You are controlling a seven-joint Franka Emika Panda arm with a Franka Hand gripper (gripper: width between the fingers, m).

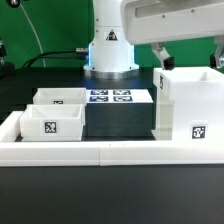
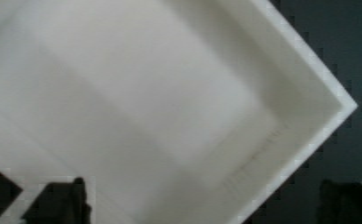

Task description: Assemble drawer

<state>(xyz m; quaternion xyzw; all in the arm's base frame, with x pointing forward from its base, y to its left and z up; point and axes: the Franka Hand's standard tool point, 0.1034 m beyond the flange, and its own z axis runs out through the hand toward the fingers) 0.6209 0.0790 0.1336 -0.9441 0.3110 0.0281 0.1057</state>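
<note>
The drawer's tall white shell (image 1: 187, 106) stands at the exterior view's right, with a square tag low on its front. Two small open-top white trays sit at the exterior view's left, one in front (image 1: 50, 123) and one behind it (image 1: 60, 97). My gripper (image 1: 186, 55) hangs just above the shell's top, open and empty. In the wrist view the shell's white surface (image 2: 142, 110) fills most of the frame, with one corner against the black table. My gripper (image 2: 213, 205) has one dark fingertip (image 2: 62, 200) over the shell; the other is off its edge.
The marker board (image 1: 110, 97) lies flat between the trays and the shell, in front of the robot's base (image 1: 108, 55). A low white wall (image 1: 110, 152) borders the black table along the front. Cables lie at the back left.
</note>
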